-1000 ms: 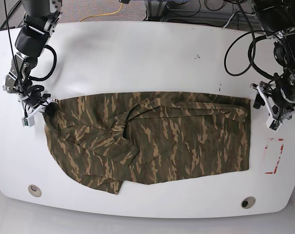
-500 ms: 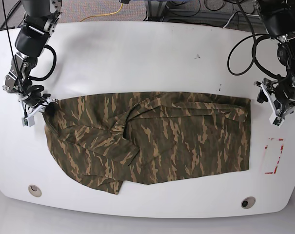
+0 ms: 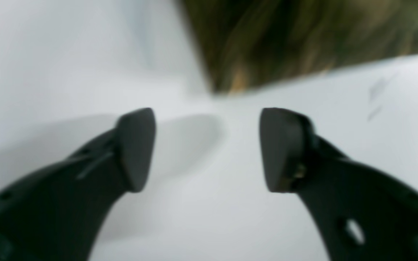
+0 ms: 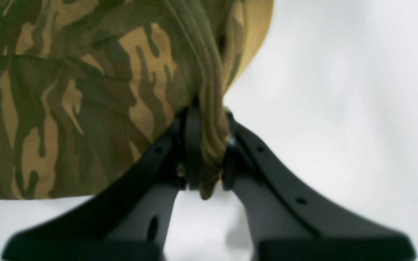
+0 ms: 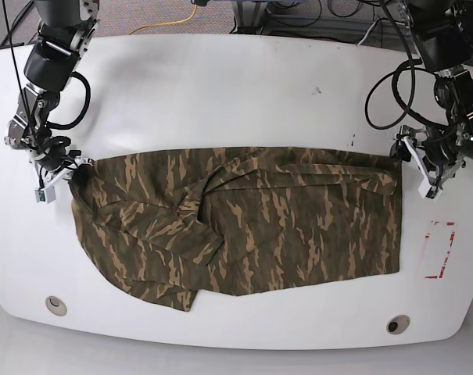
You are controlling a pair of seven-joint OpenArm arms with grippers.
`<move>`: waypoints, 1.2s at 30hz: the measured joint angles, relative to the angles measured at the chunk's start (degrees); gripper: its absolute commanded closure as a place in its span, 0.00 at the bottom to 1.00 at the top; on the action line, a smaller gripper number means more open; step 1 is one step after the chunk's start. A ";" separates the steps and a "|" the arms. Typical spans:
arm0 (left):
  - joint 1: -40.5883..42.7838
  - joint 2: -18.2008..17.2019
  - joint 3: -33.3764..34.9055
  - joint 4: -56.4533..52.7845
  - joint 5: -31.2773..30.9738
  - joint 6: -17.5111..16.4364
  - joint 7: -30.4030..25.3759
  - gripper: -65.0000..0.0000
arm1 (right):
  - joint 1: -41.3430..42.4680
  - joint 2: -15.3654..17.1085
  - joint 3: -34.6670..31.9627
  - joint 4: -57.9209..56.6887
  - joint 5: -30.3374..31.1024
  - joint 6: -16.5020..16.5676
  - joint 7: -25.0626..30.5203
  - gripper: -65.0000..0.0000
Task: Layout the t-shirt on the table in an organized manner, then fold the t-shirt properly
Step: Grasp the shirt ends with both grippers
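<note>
We see the t-shirt point(image 5: 244, 223) lying spread across the middle of the table point(image 5: 220, 94), reaching nearer the front edge than the back, with a bunched fold running through its left-of-centre part in the base view. The right gripper point(image 4: 205, 152) has its jaws pressed together on a gathered edge of the cloth, at the garment's corner toward the table's left edge. The left gripper point(image 3: 207, 148) stands with its jaws spread and nothing between them, over bare table just beside the garment's corner nearest the right edge.
</note>
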 measured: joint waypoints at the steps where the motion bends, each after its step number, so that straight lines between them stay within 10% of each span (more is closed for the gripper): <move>1: -0.11 0.04 0.00 -0.07 -0.28 0.00 0.04 0.25 | 0.00 0.00 0.00 0.00 0.00 0.02 0.00 0.92; 24: -4.70 2.54 0.83 -9.77 -0.22 0.02 -4.59 0.23 | 0.00 0.00 0.00 0.02 -0.02 0.00 0.00 0.92; 36: -4.83 2.62 4.72 -10.27 -0.87 0.02 -5.53 0.82 | 0.00 0.00 0.00 0.02 0.15 0.00 -0.02 0.92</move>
